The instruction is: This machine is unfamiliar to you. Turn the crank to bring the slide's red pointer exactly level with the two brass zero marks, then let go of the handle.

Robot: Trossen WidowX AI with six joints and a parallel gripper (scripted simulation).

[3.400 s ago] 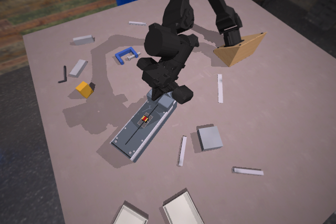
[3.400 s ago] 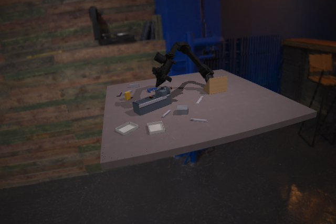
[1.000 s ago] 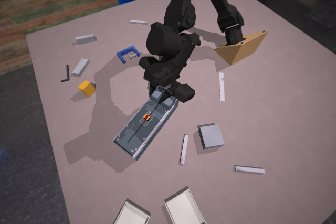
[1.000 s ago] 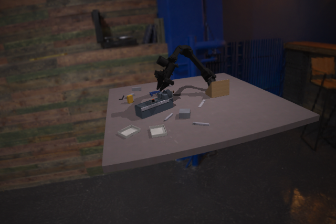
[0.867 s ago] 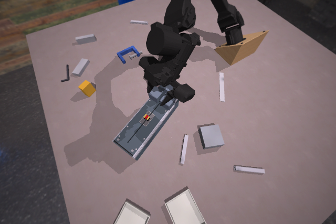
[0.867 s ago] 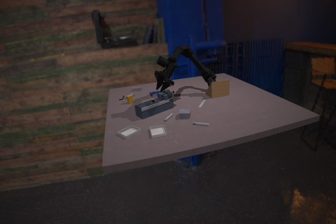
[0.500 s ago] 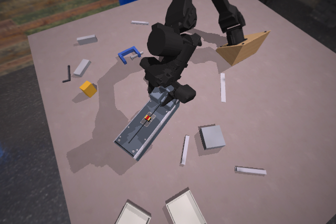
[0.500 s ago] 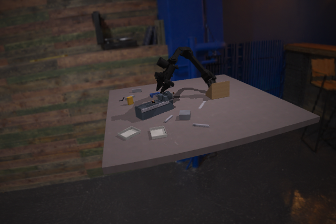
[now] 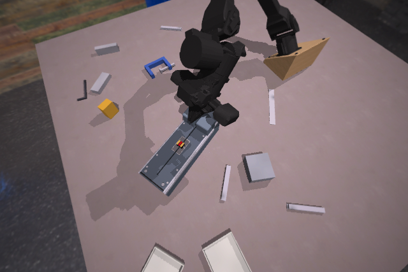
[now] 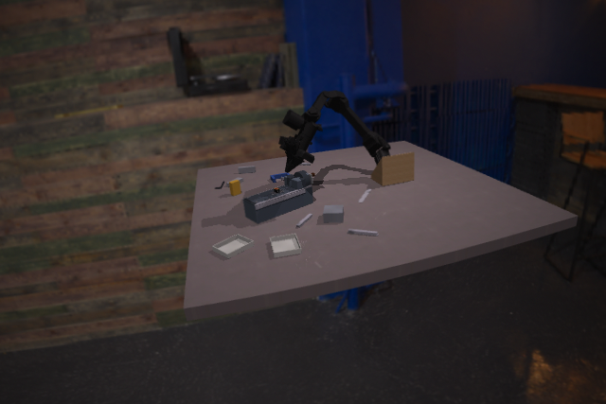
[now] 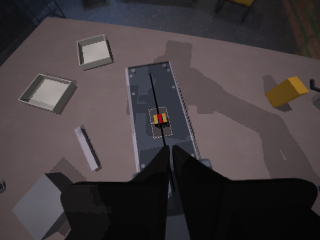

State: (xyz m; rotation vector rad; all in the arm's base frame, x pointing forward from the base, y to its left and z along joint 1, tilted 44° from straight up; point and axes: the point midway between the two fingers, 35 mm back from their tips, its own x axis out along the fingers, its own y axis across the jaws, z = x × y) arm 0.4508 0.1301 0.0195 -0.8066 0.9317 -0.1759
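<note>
The grey machine [image 9: 169, 167] [image 10: 274, 209] [image 11: 142, 90] has a long slotted top and a raised housing [image 9: 206, 124] at one end. The red pointer [image 9: 180, 144] [image 11: 160, 118] sits at the slot between two brass marks [image 9: 178, 141] [image 11: 164, 118]. It looks about level with them, but is too small to judge exactly. My gripper [image 9: 190, 120] [image 10: 287, 169] [image 11: 170, 149] is shut, with only a sliver between its tips and nothing seen held. It is over the housing end. A small brownish knob [image 10: 312, 174] shows behind the housing in the exterior view; the rest of the crank is hidden.
A yellow block [image 9: 108, 108] [image 11: 285, 93], a blue clamp [image 9: 154, 65] and a black hex key [image 9: 85, 89] lie left of the arm. A grey block [image 9: 259, 167], pale bars [image 9: 225, 183] [image 9: 271, 107], two white trays [image 10: 232, 246] [image 10: 285, 245] and a wooden wedge [image 9: 296, 60] also stand around.
</note>
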